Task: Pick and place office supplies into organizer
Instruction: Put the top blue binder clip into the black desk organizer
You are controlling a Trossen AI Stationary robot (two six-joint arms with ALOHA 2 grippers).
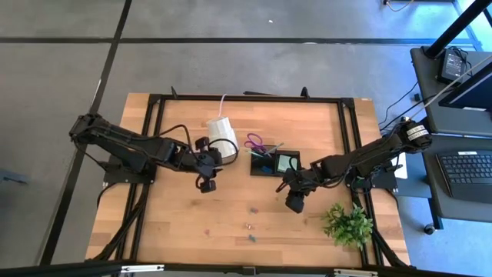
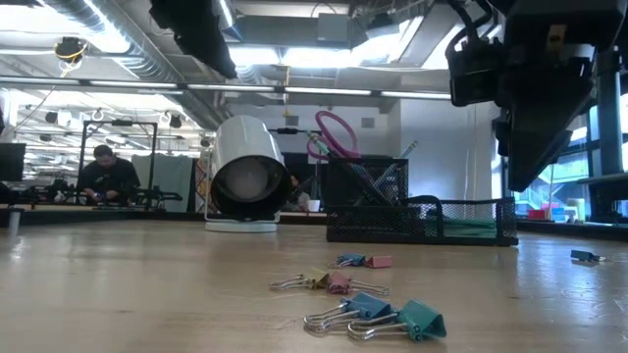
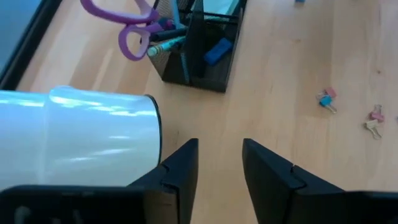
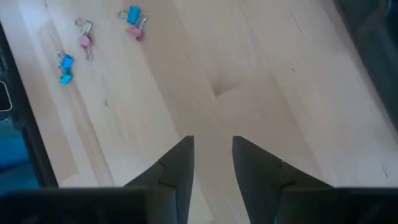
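The organizer, a black mesh tray, is taken as the landmark; it is positioned on the wooden table at mid-depth, slightly toward the right arm's side of centre. Purple-handled scissors are seated in its tall compartment with the handles projecting above the rim, together with several pens. A mint-green sticky-note pad is seen in the low compartment on the side facing the right arm. A small blue item is visible inside the mesh in the left wrist view.

A white desk lamp stands just beside the organizer, on the side facing the left arm.

The left gripper is held near the organizer on the lamp's side, just in front of the lamp. Its fingers are parted by a narrow gap, and nothing is gripped between them.

The right gripper is held just in front of the organizer's sticky-note end, above bare wood. Its fingers are likewise slightly parted, with nothing held.

Loose binder clips, blue, pink and gold, are scattered on the table well in front of the organizer, toward the near edge. One further small blue bit lies apart from them, off toward the organizer's low end.

A green leafy plant stands in front of the organizer, beyond the right gripper, near the table edge. A person is seen in the room behind the table.
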